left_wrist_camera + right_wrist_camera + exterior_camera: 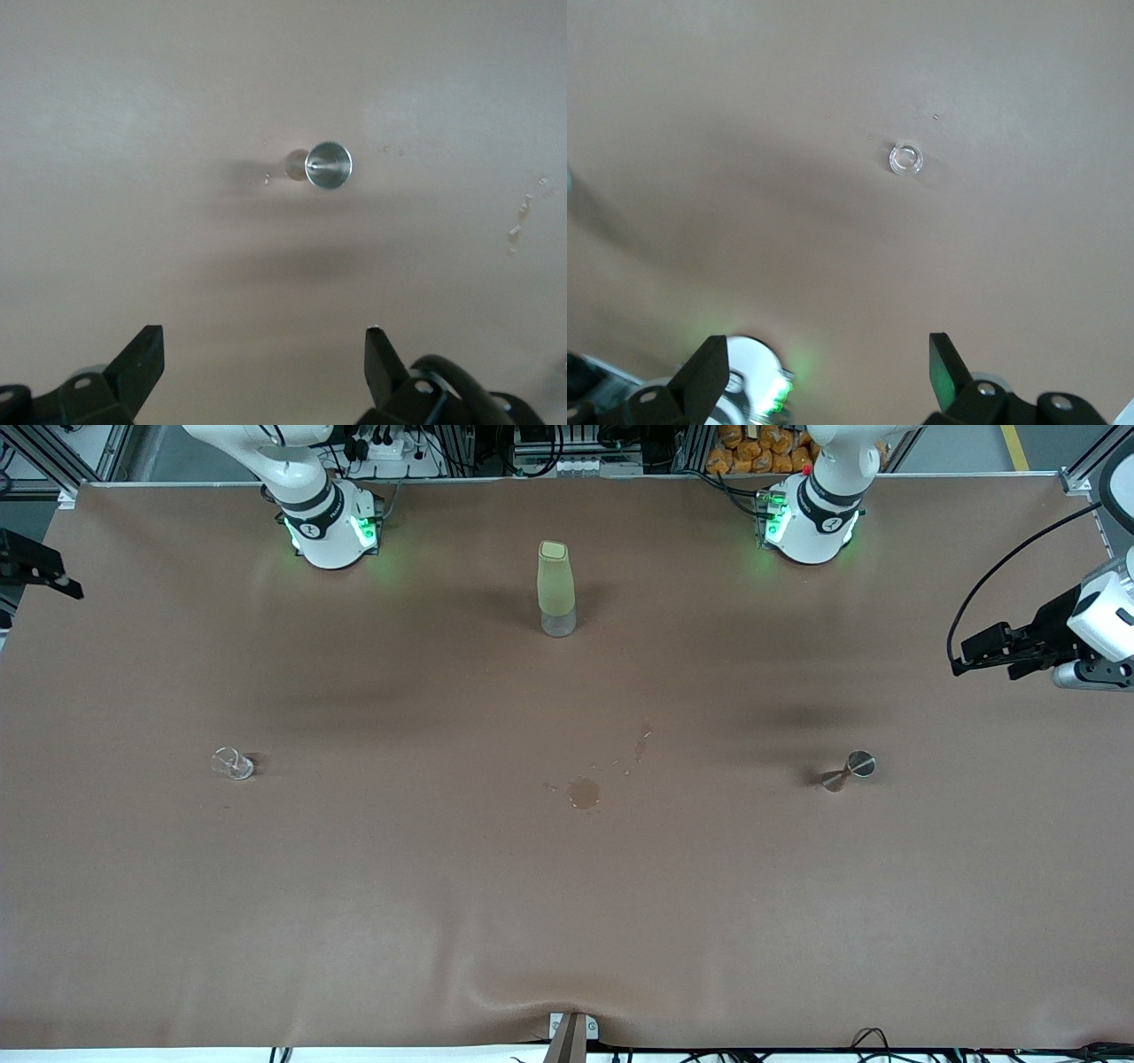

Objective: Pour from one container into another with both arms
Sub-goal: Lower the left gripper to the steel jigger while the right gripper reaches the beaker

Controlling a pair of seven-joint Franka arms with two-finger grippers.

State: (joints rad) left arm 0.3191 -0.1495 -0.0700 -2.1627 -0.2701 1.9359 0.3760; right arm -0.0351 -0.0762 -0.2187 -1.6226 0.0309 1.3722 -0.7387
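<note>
A small clear glass beaker (233, 763) stands toward the right arm's end of the table, and the right wrist view looks down on this beaker (906, 159). A metal jigger (849, 771) stands toward the left arm's end and shows from above in the left wrist view (323, 166). My left gripper (966, 654) hangs high over the table's edge at the left arm's end, open and empty (263, 341). My right gripper (66, 583) hovers over the edge at the right arm's end, also open and empty (826, 350).
A tall pale green bottle (555, 589) with a clear base stands upright between the two arm bases. A wet brown stain (584, 793) with a few splashes marks the brown table cover (567, 921) mid-table. The right arm's base (749, 376) glows green.
</note>
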